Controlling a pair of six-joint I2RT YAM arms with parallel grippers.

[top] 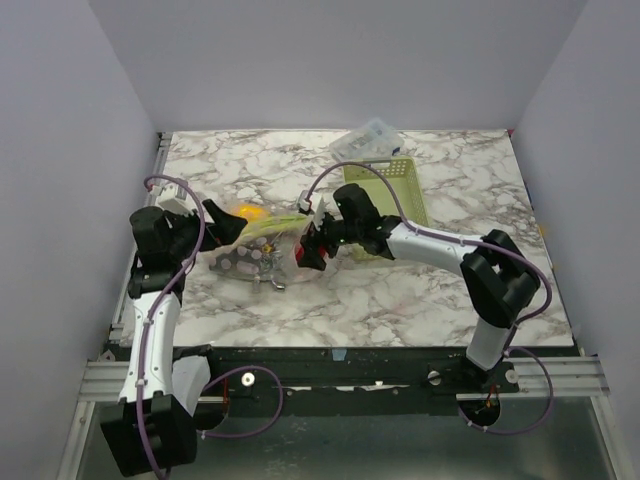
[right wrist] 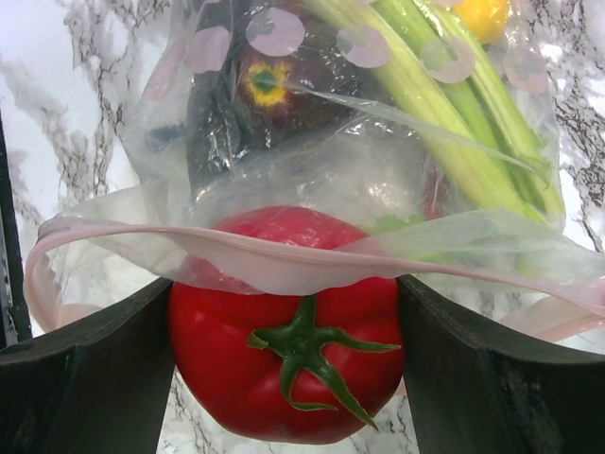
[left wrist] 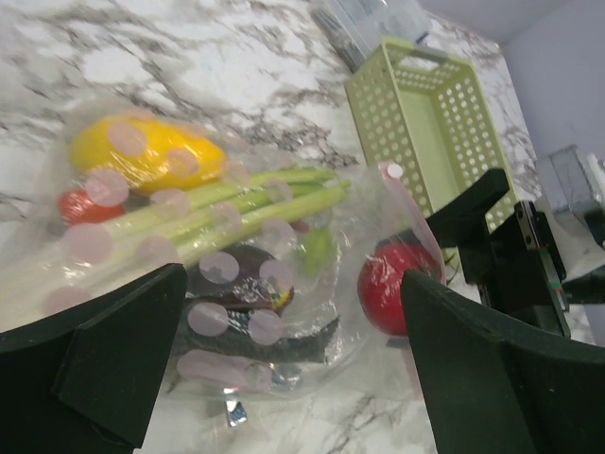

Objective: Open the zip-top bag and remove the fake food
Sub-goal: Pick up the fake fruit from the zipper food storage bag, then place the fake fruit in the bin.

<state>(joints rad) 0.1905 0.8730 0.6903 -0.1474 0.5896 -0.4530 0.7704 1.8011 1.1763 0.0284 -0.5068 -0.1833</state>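
The zip-top bag [right wrist: 312, 170] is clear, crinkly, glossy plastic film; the red fruit [right wrist: 274, 369] smooth shiny plastic; the basket [left wrist: 416, 132] matt plastic; the tabletop [top: 400, 300] smooth marble-patterned.

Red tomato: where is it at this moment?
In the right wrist view, the red tomato is gripped in the right claw, half out of the zip-top bag at its pink-edged mouth. From above, it lies left of the green basket.

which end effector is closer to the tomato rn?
Right. The right end effector grips the tomato from both sides at the mouth of the zip-top bag; the left end effector hangs open by the bag's opposite end.
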